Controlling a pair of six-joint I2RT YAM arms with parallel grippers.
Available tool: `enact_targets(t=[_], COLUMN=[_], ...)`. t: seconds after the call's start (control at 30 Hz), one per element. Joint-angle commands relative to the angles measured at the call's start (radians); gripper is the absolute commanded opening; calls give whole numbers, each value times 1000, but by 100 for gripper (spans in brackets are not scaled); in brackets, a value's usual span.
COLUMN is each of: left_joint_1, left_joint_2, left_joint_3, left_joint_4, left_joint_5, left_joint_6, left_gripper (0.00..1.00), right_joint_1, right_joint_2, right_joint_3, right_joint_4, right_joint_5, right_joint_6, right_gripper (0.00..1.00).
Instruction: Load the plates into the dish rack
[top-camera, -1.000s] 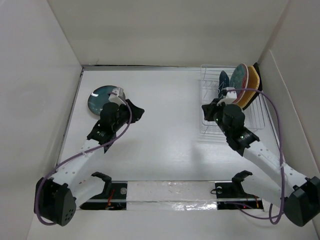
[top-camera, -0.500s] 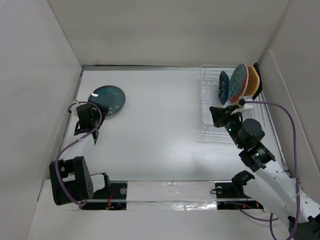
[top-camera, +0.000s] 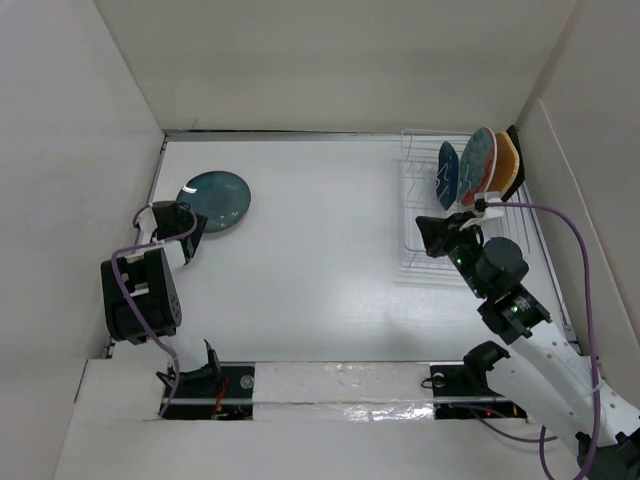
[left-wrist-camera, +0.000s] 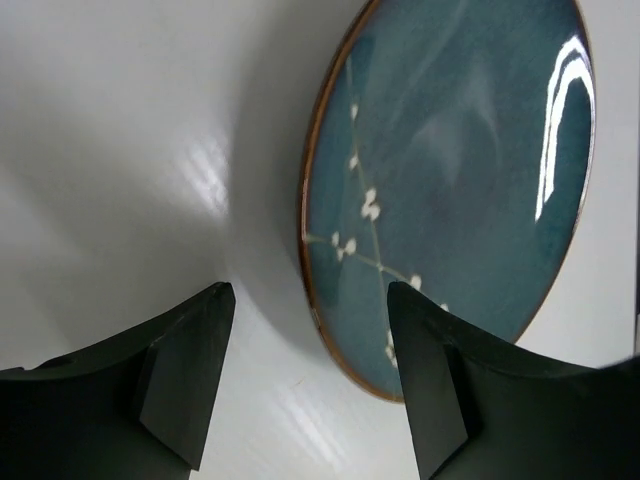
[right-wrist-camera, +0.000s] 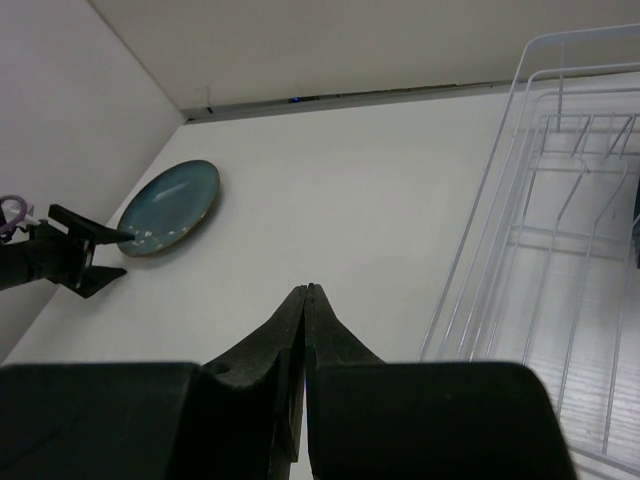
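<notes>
Table (top-camera: 330, 270) carries the dish rack (top-camera: 415, 175) at far right, with plates (top-camera: 478, 165) standing on edge at its far end. One teal plate (left-wrist-camera: 450, 190) is not loaded yet; it lies flat at far left.

Left tool (left-wrist-camera: 308, 300) is spread and empty, low at the plate's near rim and lined up on it. Right tool (right-wrist-camera: 305, 300) is pressed together, holding nothing, just beside the rack's near end.

Step in hand looks like the rim grab. I'd keep the approach shallow and slide one finger under the lip with the other on top. The glaze looks slick, so bite deep before lifting. The rack is well apart from this plate and likely needs a handover, so leave the opposite rim free for the right tool.
</notes>
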Motion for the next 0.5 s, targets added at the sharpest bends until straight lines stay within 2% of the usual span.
enact_targets(t=[0.0,0.3,0.37,0.4,0.47], left_joint_1=[2,2,2,2,2], left_joint_2=[34,137,142,144,137], left_joint_3=[57,90,84,78,74], left_joint_4=[66,112,130,147,152], left_joint_5=[-9,17,54,69,66], left_joint_6=[-16,-25,-37,-39,-33], left_gripper=[60,48,38,16,0], right_joint_1=[11,11,11,11,11], right_joint_2=[-6,16,16,16,17], right_joint_3=[6,7,9,9,9], right_joint_4=[17,24,23,21,21], right_joint_5=[-20,-17,-13,-11,-7], right_joint_6=[-4,-4,-6,-6,-7], right_gripper=[6,7,7,7,7])
